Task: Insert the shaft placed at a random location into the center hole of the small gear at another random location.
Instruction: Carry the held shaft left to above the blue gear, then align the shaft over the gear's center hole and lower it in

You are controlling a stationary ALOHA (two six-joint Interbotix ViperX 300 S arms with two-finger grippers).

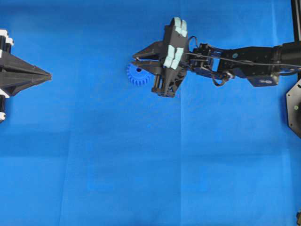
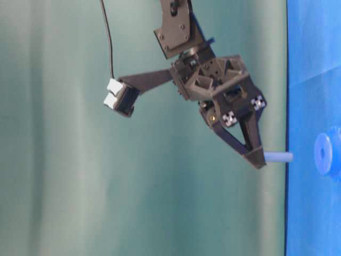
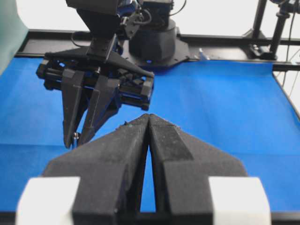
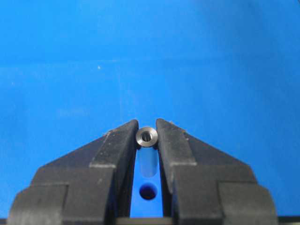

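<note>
The right gripper (image 4: 146,136) pinched the shaft (image 4: 146,137) beside the small gear (image 1: 138,75); centring it squarely over the center hole (image 1: 138,70) looked essential.

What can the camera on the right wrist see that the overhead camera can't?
Only the right wrist view shows the shaft, end-on with a small bore, pinched between the right gripper's fingertips; overhead the gripper hides it. Only the overhead view shows the small gear with its teeth, beside the right gripper, plus the left gripper, shut and far off at the left edge. Both show the right gripper and the blue mat.
</note>
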